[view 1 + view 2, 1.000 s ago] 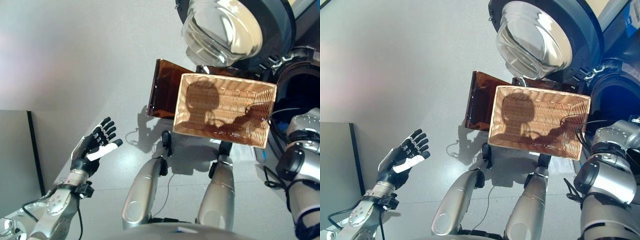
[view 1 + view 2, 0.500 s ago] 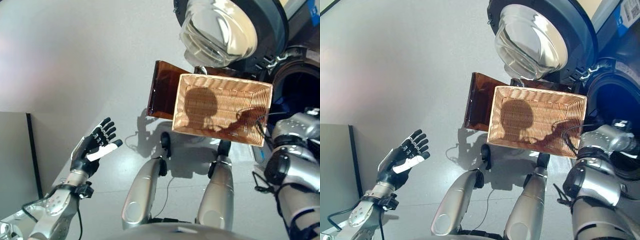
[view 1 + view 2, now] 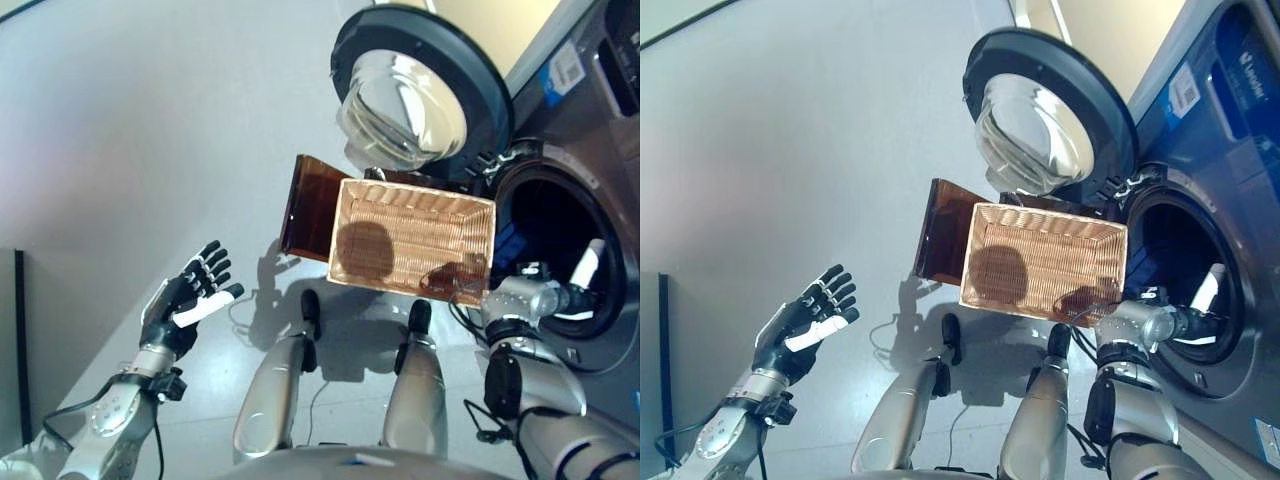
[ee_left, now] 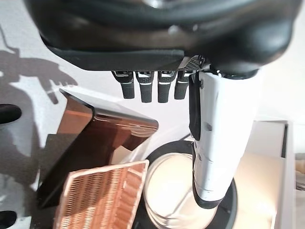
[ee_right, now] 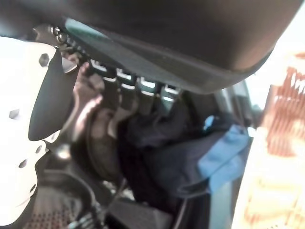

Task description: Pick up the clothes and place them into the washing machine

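Observation:
The wicker basket (image 3: 410,240) rests on the dark brown box (image 3: 305,195) beside the washing machine and holds no clothes. The machine's round door (image 3: 410,90) stands open. My right hand (image 3: 585,270) reaches into the drum opening (image 3: 1180,270). In the right wrist view its fingers (image 5: 124,88) are straight, just short of dark and blue clothes (image 5: 181,148) lying inside the drum. My left hand (image 3: 185,300) is open and empty, held up over the floor at the left, away from the basket.
The dark blue front of the washing machine (image 3: 1230,120) fills the right side. The left wrist view shows the basket (image 4: 100,195), the brown box (image 4: 90,138) and the door glass (image 4: 171,191) past the left hand's thumb (image 4: 219,133). Grey floor (image 3: 150,130) lies to the left.
The camera has turned toward the machine, so the drum opening now shows. My right arm has stretched forward and its hand has gone into the drum. The left hand has kept its pose.

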Robot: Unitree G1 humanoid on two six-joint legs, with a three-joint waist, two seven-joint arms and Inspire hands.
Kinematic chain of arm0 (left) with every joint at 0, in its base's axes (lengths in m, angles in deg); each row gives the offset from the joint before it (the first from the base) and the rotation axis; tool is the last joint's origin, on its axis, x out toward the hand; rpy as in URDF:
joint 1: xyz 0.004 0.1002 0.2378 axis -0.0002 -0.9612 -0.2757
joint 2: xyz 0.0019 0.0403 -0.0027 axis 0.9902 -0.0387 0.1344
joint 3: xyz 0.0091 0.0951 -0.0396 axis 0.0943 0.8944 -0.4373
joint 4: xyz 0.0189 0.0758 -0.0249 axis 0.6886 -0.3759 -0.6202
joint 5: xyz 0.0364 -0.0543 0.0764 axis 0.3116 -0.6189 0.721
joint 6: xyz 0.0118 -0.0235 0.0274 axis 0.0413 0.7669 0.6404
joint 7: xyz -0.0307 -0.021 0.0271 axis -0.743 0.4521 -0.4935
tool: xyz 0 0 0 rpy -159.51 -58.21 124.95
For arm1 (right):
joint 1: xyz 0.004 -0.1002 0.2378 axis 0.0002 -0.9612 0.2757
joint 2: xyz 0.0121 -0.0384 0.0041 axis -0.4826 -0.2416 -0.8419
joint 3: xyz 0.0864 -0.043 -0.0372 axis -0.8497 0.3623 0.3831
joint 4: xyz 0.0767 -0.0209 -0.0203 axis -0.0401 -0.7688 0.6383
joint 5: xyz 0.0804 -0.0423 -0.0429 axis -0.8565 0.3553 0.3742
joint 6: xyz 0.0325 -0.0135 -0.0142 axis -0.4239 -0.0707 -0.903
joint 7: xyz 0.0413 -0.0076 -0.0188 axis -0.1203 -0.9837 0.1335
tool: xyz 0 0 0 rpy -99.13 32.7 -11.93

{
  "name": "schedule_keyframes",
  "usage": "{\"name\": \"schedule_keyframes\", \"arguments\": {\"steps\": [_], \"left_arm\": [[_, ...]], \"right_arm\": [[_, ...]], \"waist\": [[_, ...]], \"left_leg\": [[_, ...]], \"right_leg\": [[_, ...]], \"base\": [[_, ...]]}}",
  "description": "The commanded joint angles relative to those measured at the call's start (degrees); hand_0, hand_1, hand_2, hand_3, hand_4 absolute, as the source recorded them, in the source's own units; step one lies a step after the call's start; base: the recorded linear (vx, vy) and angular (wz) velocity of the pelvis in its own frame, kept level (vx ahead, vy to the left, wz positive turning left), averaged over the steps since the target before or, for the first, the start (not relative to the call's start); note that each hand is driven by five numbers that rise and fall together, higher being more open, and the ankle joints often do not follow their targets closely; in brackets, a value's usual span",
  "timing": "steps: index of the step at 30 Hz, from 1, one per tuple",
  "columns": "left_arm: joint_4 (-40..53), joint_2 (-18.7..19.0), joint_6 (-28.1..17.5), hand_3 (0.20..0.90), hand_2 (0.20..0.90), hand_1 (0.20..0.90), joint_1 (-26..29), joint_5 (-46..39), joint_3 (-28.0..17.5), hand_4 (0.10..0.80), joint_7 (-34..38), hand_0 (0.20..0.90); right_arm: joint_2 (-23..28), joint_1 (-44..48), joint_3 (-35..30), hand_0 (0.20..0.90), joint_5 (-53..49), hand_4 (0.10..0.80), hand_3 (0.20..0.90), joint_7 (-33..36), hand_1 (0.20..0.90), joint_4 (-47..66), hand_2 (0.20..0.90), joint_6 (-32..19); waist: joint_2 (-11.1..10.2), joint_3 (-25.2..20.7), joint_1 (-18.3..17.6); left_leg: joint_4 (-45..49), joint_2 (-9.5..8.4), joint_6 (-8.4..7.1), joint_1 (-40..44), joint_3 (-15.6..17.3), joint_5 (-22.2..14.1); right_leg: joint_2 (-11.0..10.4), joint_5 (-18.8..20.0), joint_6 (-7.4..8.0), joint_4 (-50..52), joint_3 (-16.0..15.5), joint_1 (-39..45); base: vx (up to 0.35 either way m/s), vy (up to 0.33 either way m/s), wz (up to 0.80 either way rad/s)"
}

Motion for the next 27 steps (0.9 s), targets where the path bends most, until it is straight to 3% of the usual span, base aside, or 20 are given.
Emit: {"name": "schedule_keyframes", "arguments": {"steps": [1, 9, 16, 22, 27], "left_arm": [[2.73, -0.66, -5.67, 0.9, 0.9, 0.9, -2.5, 0.71, -6.27, 0.8, -0.29, 0.9], [1.1, -3.16, -5.98, 0.9, 0.9, 0.9, -2.81, 2.08, -8.34, 0.8, -0.05, 0.9], [-1.14, -5.6, -5.9, 0.9, 0.9, 0.9, -2.26, 3.72, -8.77, 0.8, 0.29, 0.9], [-4.02, -7.69, -6.08, 0.9, 0.9, 0.9, -0.86, 6.8, -8.84, 0.8, 0.54, 0.9], [-6.51, -8.88, -6.07, 0.9, 0.9, 0.9, -0.77, 9.09, -8.93, 0.8, 0.29, 0.9]], "right_arm": [[0.66, -3.13, 3.17, 0.9, 4.32, 0.8, 0.9, -2.58, 0.9, 3.88, 0.9, -1.43], [-5.29, -9.34, 5.98, 0.9, 4.2, 0.8, 0.9, -6.51, 0.9, 5.94, 0.9, 0.06], [-6.87, -13.02, 11.02, 0.9, 9.68, 0.8, 0.9, -7.54, 0.9, 5.21, 0.9, 3.76], [-5.05, -17.55, 18.83, 0.9, 21.35, 0.8, 0.9, -8.59, 0.9, 10.22, 0.9, 8.05], [-3.16, -20.86, 20.65, 0.9, 27.57, 0.8, 0.9, -8.89, 0.9, 10.94, 0.9, 10.13]], "waist": [[-1.65, -2.7, -0.37], [-4.12, -4.7, -0.45], [-6.13, -6.02, -0.2], [-8.13, -7.75, -0.13], [-8.63, -9.16, -0.21]], "left_leg": [[-3.09, 4.94, -7.37, 1.52, -3.42, 1.26], [-4.95, 5.31, -7.36, 5.5, -2.85, 1.3], [-6.91, 6.09, -7.28, 10.47, -2.53, 1.01], [-8.53, 7.02, -7.46, 14.77, -1.65, 0.71], [-9.98, 7.35, -7.53, 17.59, -1.47, 0.75]], "right_leg": [[-2.93, 5.14, 2.5, -3.41, 0.86, 2.08], [-2.66, 6.43, 2.73, -8.3, -0.94, 7.95], [-1.86, 7.06, 2.92, -11.15, -2.31, 12.7], [-1.02, 7.47, 2.98, -13.29, -3.05, 16.42], [-0.62, 7.3, 3.1, -13.94, -3.67, 18.79]], "base": [[0.062, -0.014, -0.03], [0.079, -0.014, -0.03], [0.108, -0.02, -0.03], [0.111, -0.021, -0.12], [0.106, -0.011, -0.06]]}}
